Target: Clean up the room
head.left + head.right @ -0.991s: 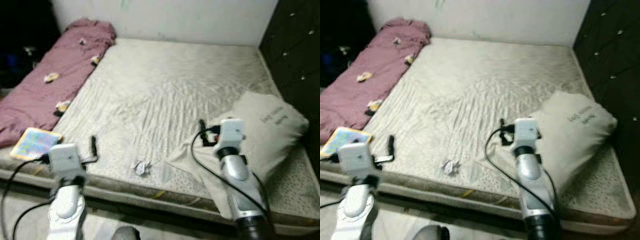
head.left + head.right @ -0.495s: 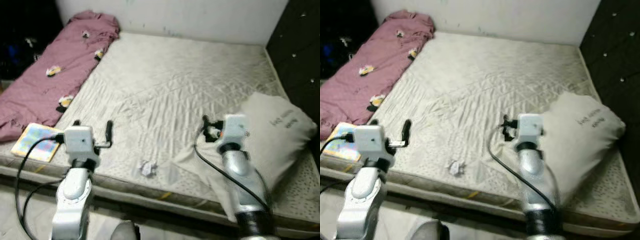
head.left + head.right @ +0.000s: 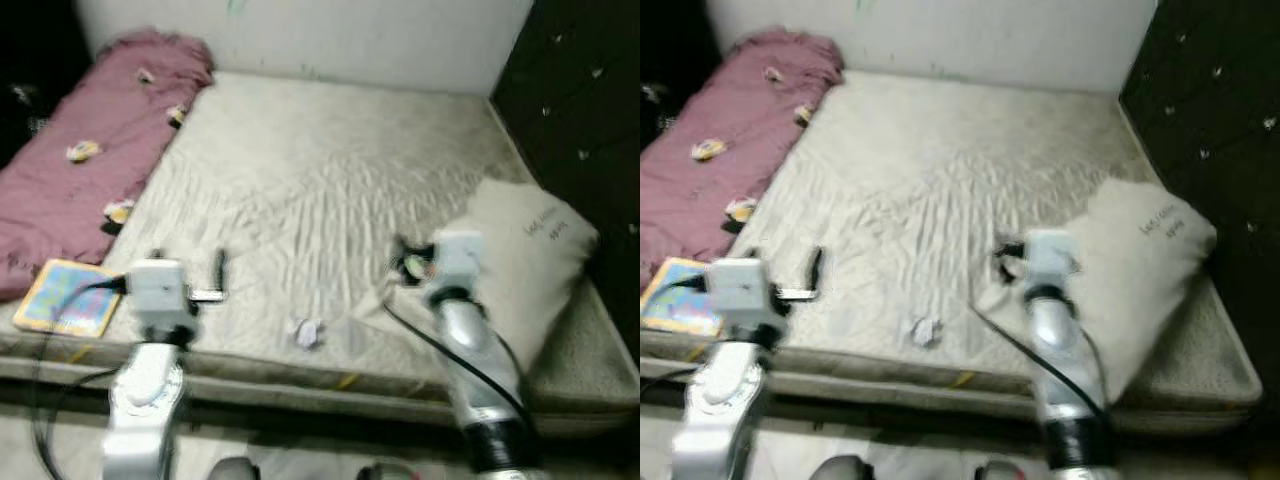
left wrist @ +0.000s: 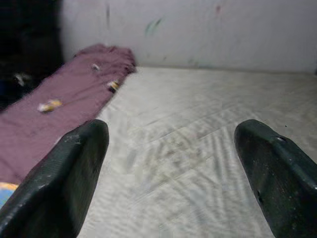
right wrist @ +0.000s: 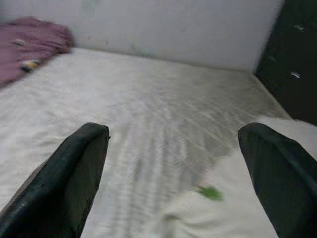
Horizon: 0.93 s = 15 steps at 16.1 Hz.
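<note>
Nearest us, at six o'clock on the mattress point(image 3: 330, 170) edge, lies a crumpled paper scrap point(image 3: 305, 332), too blurred to show any long axis. Our left gripper point(image 3: 188, 268) at eight o'clock and right gripper point(image 3: 398, 258) at four o'clock hover with fingers spread. Beyond: pillow point(image 3: 530, 250) at three, maroon blanket point(image 3: 90, 160) at ten.

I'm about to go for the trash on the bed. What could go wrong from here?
1. The crumpled paper is small and lies near the mattress front edge; a nudge could push it off onto the floor.
2. The right gripper is beside the pillow, so its arm could drag the pillow.
3. The head views are blurred, so aim may be off. The left gripper is open above the mattress.
</note>
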Motion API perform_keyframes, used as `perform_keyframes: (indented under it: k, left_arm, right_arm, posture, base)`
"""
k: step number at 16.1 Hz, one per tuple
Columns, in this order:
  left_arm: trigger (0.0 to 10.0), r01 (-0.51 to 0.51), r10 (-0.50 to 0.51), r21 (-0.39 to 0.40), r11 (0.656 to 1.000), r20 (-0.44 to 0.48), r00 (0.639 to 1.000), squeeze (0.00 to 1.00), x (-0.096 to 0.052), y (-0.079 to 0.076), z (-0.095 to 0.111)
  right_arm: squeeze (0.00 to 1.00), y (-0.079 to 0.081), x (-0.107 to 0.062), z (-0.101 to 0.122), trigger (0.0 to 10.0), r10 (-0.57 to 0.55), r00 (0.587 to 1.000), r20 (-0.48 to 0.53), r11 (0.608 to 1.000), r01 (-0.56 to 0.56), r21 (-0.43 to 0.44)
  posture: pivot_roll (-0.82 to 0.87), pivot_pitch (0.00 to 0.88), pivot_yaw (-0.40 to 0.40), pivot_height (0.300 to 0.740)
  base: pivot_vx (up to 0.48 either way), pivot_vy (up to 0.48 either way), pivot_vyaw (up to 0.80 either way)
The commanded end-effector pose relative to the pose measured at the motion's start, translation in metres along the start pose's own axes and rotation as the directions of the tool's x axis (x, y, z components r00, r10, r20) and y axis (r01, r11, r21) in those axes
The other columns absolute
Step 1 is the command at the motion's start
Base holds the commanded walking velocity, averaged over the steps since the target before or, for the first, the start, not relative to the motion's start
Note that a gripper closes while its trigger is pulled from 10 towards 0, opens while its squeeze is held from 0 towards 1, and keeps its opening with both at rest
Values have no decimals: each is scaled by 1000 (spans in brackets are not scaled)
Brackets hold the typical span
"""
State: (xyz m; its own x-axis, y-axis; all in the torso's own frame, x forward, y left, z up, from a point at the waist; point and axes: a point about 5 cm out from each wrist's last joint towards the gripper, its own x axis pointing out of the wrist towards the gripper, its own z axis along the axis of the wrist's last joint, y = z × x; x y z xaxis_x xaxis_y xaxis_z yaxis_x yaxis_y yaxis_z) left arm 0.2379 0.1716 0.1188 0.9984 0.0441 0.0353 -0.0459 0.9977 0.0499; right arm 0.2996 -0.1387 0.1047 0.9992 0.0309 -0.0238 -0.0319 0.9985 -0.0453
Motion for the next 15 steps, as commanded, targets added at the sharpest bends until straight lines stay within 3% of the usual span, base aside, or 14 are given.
perform_keyframes:
  k: [1,9,15]
  left_arm:
    - [10000,32,-32,-8,999,23,999,0,2,-8,5]
    - [10000,16,-16,-35,999,7,1000,0,-2,-5,4]
    - [10000,10,-9,-31,999,17,1000,0,-1,-1,5]
  right_arm:
    - [0,-11,1,2,10000,-27,1000,0,1000,27,-13]
    - [0,-8,1,1,10000,-16,1000,-8,1000,16,0]
    - [0,-8,3,0,10000,-11,1000,-12,1000,11,3]
  posture:
    - [78,70,-46,740]
    - [77,72,-42,740]
    - [78,66,-43,740]
  base:
    - [0,480,0]
    - [0,0,-116]
    - [0,0,-731]
